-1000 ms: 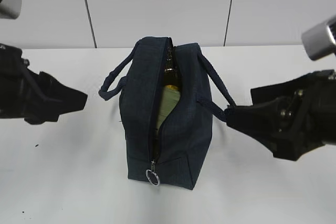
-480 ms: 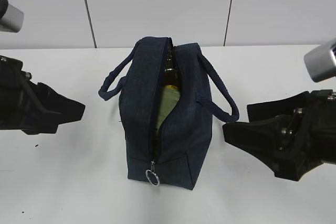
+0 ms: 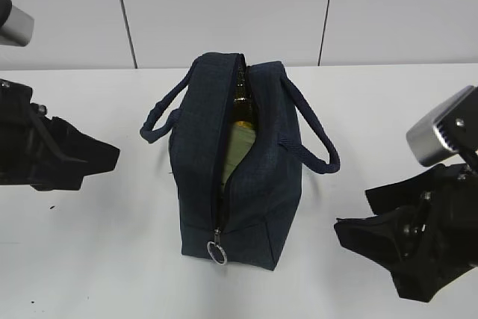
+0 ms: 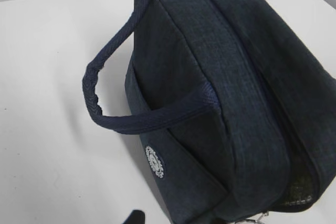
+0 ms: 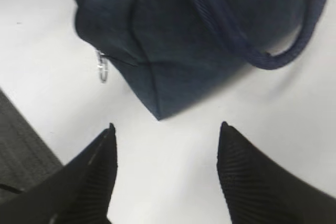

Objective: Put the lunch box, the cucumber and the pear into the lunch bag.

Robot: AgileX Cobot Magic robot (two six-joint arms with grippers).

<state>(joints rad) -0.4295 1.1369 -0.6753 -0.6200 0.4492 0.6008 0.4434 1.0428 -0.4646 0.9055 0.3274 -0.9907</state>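
Exterior view: lunch bag (image 3: 246,162) shows contents | right end effector (image 5: 167,129) spread, empty | left unclear

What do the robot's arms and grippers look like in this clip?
Both grippers, the left gripper and the right gripper, are matte black with angular housings. The right gripper's fingers taper to points and carry fine ribbed texture. A silver-grey cylindrical part sits above the right gripper.

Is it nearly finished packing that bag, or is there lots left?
Nearly done, it seems. The lunch box and something dark above it sit inside the lunch bag; nothing lies loose on the table. The right gripper is open and empty. The zip is still open.
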